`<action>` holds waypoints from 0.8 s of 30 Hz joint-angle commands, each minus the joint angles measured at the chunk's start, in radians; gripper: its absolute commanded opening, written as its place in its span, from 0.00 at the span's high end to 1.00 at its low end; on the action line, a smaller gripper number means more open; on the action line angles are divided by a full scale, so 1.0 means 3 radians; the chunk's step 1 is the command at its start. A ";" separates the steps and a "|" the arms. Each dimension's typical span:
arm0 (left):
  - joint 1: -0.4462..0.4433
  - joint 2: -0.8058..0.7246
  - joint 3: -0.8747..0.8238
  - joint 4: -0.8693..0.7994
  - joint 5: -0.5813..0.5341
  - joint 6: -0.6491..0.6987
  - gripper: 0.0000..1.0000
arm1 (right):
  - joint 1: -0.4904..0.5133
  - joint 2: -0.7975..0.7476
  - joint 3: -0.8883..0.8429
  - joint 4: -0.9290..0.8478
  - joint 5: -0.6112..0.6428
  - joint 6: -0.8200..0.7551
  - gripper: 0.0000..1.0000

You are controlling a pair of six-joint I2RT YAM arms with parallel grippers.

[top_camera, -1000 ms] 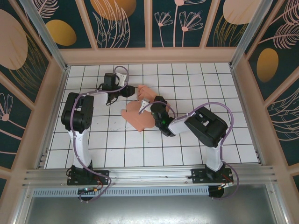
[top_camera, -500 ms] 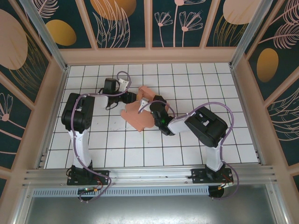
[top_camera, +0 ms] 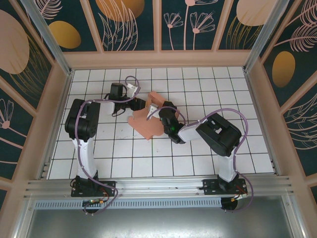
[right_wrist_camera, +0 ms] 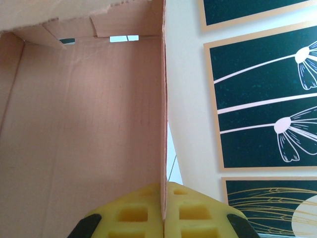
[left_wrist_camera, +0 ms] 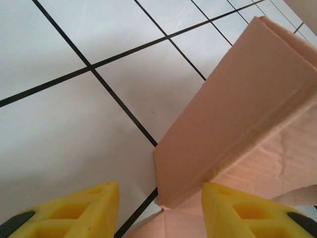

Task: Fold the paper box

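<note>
Now: box [top_camera: 144, 124] lies partly folded just 9 o'clock of worktop [top_camera: 99, 148] centre, one flap [top_camera: 156, 97] reaching toward 12 o'clock. Right hand [right_wrist_camera: 163, 191] is at the box's 2 o'clock side. Its yellow pads [right_wrist_camera: 198, 213] are pressed together on the edge of an upright side wall [right_wrist_camera: 164, 99], thin card pinched between them. The box interior lies at 9 o'clock of that wall in the wrist view. Left hand [left_wrist_camera: 158, 191] is low at the box's 11 o'clock corner, fingers [left_wrist_camera: 74, 210] spread and gripping nothing. A folded corner of card stands in the gap between them.
</note>
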 commanded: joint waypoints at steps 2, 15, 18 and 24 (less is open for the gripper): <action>-0.0011 -0.0089 -0.0003 0.0034 0.0212 0.0059 0.53 | -0.0016 -0.0031 0.0065 -0.0082 -0.0043 0.0067 1.00; -0.0027 0.0049 0.0236 -0.0152 0.0434 0.0126 0.55 | -0.0010 -0.0037 0.0104 -0.0132 -0.0043 0.0070 1.00; -0.0041 0.0080 0.0289 -0.0209 0.0422 0.0141 0.56 | -0.0010 -0.0033 0.0114 -0.0137 -0.0047 0.0070 1.00; -0.0097 0.0149 0.0405 -0.0300 0.0317 0.0169 0.57 | -0.0005 -0.0023 0.0137 -0.0160 -0.0055 0.0084 1.00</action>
